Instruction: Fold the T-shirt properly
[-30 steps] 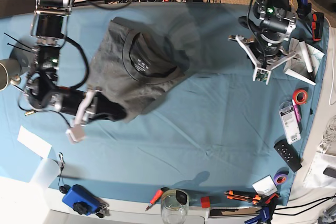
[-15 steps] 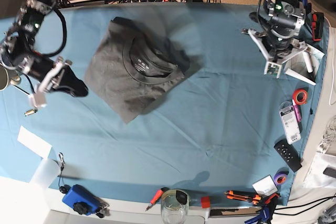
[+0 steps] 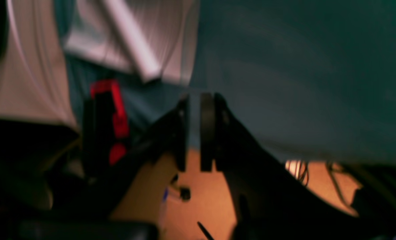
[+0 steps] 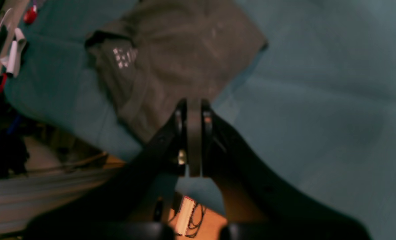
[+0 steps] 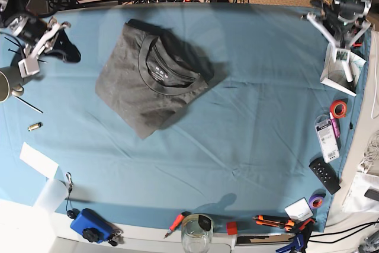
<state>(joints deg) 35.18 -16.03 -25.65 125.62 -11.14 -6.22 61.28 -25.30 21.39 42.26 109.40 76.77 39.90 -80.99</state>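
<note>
1. Two arms are well away from the T-shirt [image 5: 155, 79], one above each far corner of the table cloth [image 5: 254, 128], which in all likelihood means the folding is finished and they are drawing back clear of it.
2. As for the T-shirt, it lies as a compact, angled packet on the cloth, collar and neck label facing up, nothing touching it.
3. At the right gripper [image 4: 194, 110], the jaws are clenched together on nothing; it hangs above the cloth beside the T-shirt's edge.
4. At the left gripper [image 3: 198, 100], a narrow slit shows between the pads and nothing is in it; the blur leaves it unclear whether it counts as released.
5. Clutter sits well apart from the T-shirt: a red tape roll [image 5: 338, 109], a black remote [image 5: 324, 175], a blue box [image 5: 89, 224] and a glass [image 5: 196, 235]. Nothing blocks the garment.
</note>
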